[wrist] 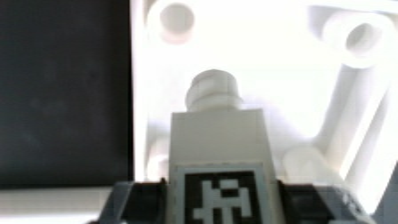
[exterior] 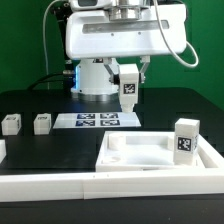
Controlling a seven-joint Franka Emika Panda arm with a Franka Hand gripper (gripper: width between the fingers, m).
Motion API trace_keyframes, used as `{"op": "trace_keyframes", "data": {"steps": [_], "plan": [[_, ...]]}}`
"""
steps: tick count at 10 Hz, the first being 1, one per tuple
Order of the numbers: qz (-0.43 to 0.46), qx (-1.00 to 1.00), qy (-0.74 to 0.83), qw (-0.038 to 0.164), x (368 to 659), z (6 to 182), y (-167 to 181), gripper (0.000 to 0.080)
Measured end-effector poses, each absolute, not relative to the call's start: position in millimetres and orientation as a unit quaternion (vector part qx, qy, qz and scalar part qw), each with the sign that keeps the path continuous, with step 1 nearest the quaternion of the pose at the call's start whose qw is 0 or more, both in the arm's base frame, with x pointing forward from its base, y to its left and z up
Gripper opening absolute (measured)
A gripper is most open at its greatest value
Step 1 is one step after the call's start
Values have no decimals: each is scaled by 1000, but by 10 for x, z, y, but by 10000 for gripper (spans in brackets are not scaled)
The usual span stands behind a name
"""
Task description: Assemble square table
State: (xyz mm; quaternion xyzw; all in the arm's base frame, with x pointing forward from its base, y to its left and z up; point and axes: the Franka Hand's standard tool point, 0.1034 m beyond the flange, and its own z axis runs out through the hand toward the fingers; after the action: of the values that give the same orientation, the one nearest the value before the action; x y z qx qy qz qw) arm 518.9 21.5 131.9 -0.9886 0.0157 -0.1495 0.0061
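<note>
Nearest the exterior camera, the square slab [exterior: 150,158] is lying flat on the black desk [exterior: 30,100]. One upright leg post [exterior: 185,140] is standing at its corner on the exterior view's right. Beyond the slab, two loose leg posts [exterior: 42,123] and the marker board [exterior: 97,120] are resting on the desk. Farther back, the gripper [exterior: 128,82] is clamping the held leg post [wrist: 221,150] over the slab. The risk, as I judge it, is that the post's tip [wrist: 214,85] is hanging short of the corner socket [wrist: 175,18]. Lowering it off-centre could be jamming it on the rim or twisting it in the grip.
</note>
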Motion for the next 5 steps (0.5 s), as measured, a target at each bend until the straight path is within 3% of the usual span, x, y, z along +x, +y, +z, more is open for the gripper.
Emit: {"op": "trace_keyframes", "data": {"steps": [2,5], "plan": [[-162,-987,9,-5,5170,1132,191,290],[-164,-986,-9,-18,5408,1024,40,290]]}}
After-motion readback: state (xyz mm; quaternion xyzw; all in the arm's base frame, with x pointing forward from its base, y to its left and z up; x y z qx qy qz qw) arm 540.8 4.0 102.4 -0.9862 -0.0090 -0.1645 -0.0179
